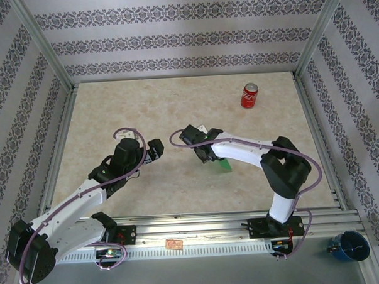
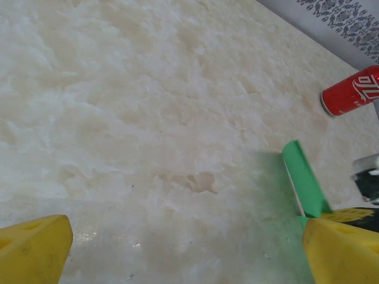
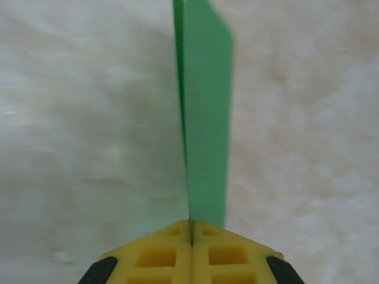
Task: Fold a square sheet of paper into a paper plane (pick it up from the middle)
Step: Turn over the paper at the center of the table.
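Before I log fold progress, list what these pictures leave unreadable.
- Top view: green paper mostly under the right arm; folds hidden.
- Right wrist view: paper in the shut right jaws is blurred, edge-on, cut by the top edge.
- Left wrist view: red soda can cut by the right edge.
- Top view: blue cup contents too small to see.

folded strip of thin bright green paper (image 1: pixel 224 165) near the middle of the pale marbled table (image 1: pixel 144 106), pinched in the right gripper (image 1: pixel 209 157), left gripper (image 1: pixel 155 150) just left of it, apart, red metal soda can (image 1: pixel 249 96) standing behind and to the right, well apart, round blue cup (image 1: pixel 348 246) off the table's near right corner
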`<action>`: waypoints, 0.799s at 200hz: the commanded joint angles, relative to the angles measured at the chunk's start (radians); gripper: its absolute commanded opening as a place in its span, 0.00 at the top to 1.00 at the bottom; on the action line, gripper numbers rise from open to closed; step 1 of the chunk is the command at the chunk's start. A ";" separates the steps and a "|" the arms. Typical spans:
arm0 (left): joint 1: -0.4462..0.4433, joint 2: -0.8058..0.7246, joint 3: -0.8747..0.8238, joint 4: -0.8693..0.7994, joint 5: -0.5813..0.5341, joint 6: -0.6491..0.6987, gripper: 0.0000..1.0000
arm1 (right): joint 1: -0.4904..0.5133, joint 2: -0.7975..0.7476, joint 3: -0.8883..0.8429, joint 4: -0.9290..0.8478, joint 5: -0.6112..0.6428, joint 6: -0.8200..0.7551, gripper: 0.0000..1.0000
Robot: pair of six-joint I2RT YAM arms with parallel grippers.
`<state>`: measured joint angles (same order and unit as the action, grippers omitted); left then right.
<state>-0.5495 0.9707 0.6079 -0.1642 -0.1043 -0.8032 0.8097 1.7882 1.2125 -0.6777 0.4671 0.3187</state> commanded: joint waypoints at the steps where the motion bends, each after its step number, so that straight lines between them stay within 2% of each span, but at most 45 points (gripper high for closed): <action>1: 0.012 0.002 -0.019 0.030 0.017 -0.047 0.00 | 0.006 0.033 0.065 -0.013 -0.218 0.047 0.89; 17: 0.012 0.008 -0.017 0.034 0.020 -0.053 0.00 | 0.004 0.021 0.072 0.018 -0.337 0.048 0.82; 45: 0.012 0.035 -0.009 0.056 0.057 -0.052 0.00 | -0.038 -0.060 0.012 0.142 -0.583 0.073 0.63; 68: 0.012 0.088 0.019 0.061 0.114 -0.036 0.00 | -0.142 -0.161 -0.110 0.282 -0.767 0.175 0.58; 96: 0.012 0.194 0.056 0.103 0.224 -0.028 0.05 | -0.313 -0.242 -0.281 0.436 -0.944 0.273 0.60; 116: 0.011 0.304 0.111 0.106 0.320 -0.021 0.16 | -0.416 -0.238 -0.340 0.445 -1.036 0.269 0.66; 136: 0.005 0.412 0.164 0.113 0.398 -0.029 0.28 | -0.479 -0.231 -0.393 0.471 -1.091 0.266 0.74; 160: -0.011 0.499 0.200 0.128 0.446 -0.044 0.35 | -0.521 -0.215 -0.442 0.525 -1.135 0.285 0.82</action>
<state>-0.5488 1.4136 0.7673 -0.0742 0.2413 -0.8391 0.3157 1.5536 0.8108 -0.2359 -0.5468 0.5785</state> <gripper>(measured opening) 0.663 0.208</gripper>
